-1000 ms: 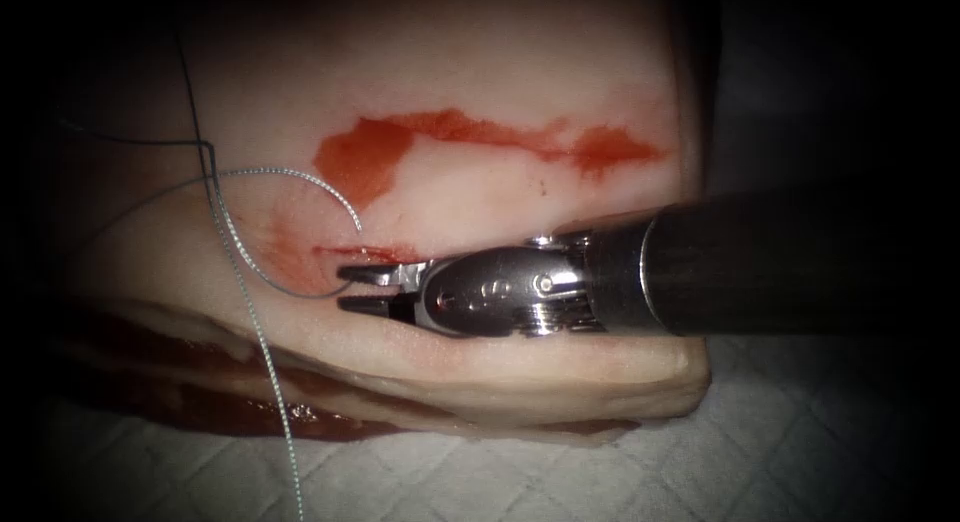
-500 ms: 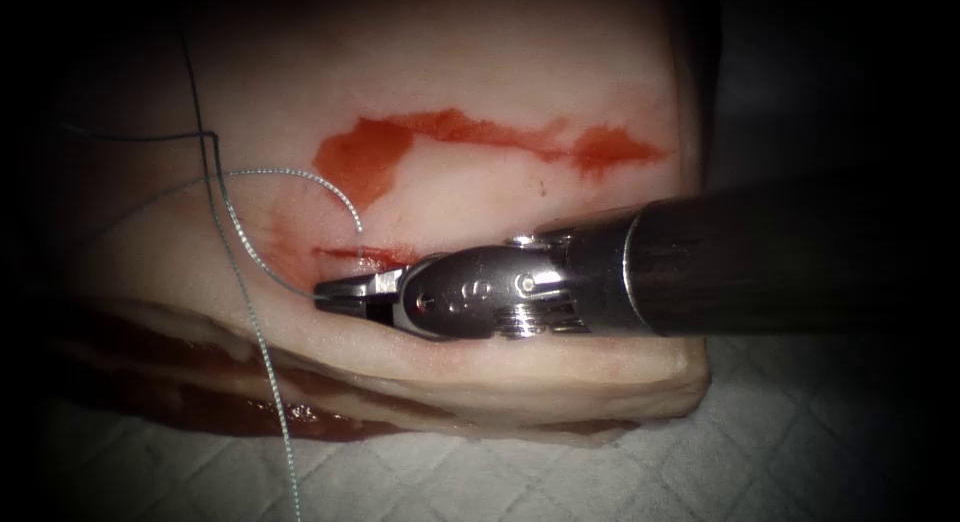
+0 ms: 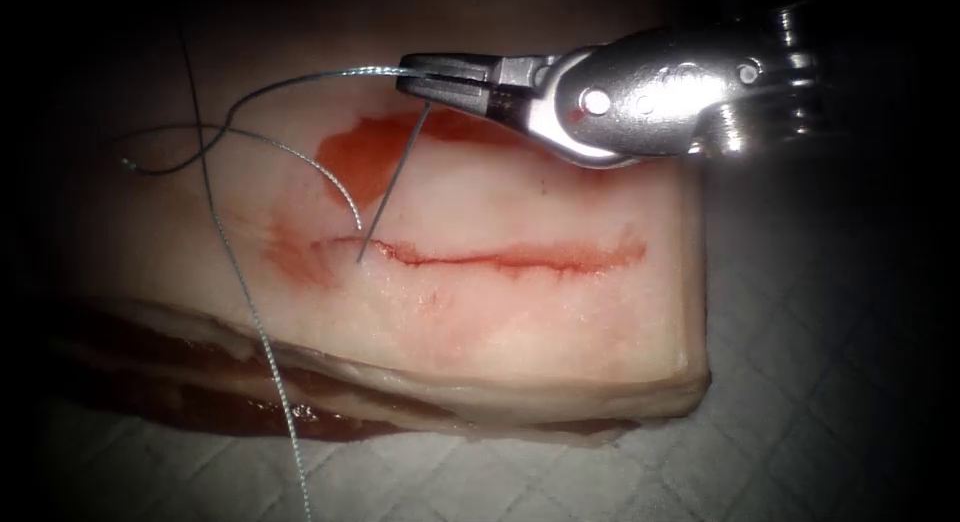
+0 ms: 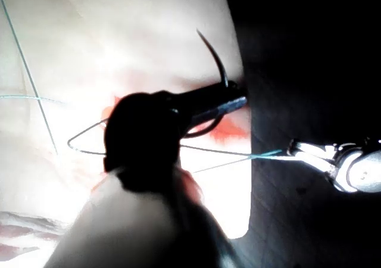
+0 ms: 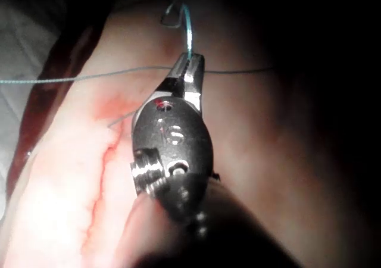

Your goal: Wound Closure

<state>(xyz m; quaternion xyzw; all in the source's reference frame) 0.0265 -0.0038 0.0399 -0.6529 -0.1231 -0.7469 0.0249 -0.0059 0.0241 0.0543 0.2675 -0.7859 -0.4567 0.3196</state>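
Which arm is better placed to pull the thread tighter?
Probably right: the right tool grips the thread running taut from the cut; the left tool holds the needle mid-curve, clear of the tissue.

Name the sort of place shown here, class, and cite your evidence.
Likely a surgical training bench: a slab of tissue with a cut lies on a quilted pad, and the right tool holds thread.

Under my tools lies a white quilted pad [image 3: 800, 422], stitched in a diamond pattern — it spreads from about 3 o'clock round to 7 o'clock in the endoscope view. Directly on it sits the tissue [image 3: 500, 332], a pale slab with a darker red layer along its base — touching the pad.
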